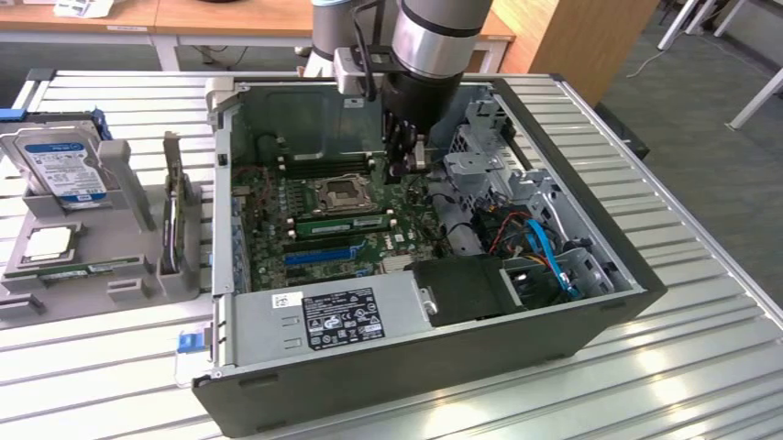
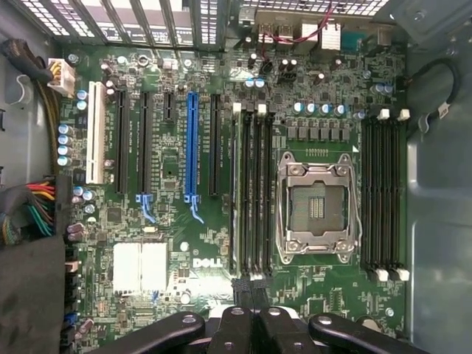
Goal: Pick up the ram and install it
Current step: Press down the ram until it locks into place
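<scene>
The end effector (image 2: 249, 293) hung with jaws pressed together, gripping nothing visible, above one end of the memory slots (image 2: 251, 192). The ram (image 1: 343, 223) seemingly stood slotted on the near side of the CPU socket (image 1: 339, 194); seating it well wanted straight, even downward pressure.

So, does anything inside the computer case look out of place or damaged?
Nothing looks damaged or askew. The only odd thing: the processor socket on the motherboard is empty, with no chip or cooler on it.
</scene>
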{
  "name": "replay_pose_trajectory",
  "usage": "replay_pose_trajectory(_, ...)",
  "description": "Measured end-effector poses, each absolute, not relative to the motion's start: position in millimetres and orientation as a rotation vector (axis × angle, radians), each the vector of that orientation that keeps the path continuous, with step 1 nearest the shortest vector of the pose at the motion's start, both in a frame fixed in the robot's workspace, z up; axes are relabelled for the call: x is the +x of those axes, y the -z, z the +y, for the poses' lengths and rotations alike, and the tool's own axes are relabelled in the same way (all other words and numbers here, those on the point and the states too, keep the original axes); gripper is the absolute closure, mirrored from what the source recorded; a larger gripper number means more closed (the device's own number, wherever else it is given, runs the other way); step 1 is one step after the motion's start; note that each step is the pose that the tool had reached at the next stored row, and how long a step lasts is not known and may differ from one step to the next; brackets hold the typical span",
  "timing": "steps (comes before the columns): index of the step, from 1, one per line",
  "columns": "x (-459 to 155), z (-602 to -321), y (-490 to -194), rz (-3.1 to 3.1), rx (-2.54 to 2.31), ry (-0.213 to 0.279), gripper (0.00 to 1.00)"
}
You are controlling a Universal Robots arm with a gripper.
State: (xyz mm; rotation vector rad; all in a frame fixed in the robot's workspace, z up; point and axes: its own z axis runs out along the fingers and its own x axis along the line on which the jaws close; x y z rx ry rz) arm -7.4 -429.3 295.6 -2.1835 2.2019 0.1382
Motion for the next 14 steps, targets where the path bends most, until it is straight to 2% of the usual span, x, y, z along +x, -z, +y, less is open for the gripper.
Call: replay_pose_trajectory(14, -7, -429, -280, 2.202, -2.183, -0.139, 0.9)
